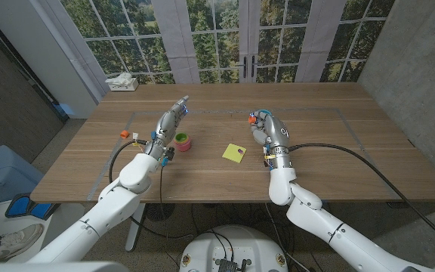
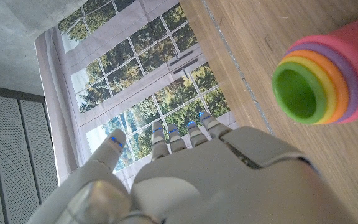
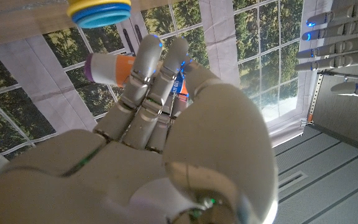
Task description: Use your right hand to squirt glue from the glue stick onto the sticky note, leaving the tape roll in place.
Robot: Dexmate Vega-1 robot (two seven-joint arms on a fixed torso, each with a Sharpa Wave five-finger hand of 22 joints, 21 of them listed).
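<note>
The yellow sticky note [image 1: 235, 153] lies on the wooden table [image 1: 331, 162] near the middle. My right hand [image 1: 267, 128] is just to the right of it and behind it, and grips the glue stick [image 1: 256, 116], which has an orange label and a purple end [image 3: 104, 67]. A stack of rainbow rings with a green centre [image 2: 319, 74], stands left of the note. Beside the stack, on its left, my left hand [image 1: 172, 121] is raised, its fingers [image 2: 182, 138] straight and holding nothing.
A small orange thing [image 1: 124, 134] lies left of my left arm. A tissue box [image 1: 121, 83] sits at the far left corner. A blue and yellow round thing [image 3: 98, 11] is on the table beyond my right hand. A cloth printed with windows hangs behind the table.
</note>
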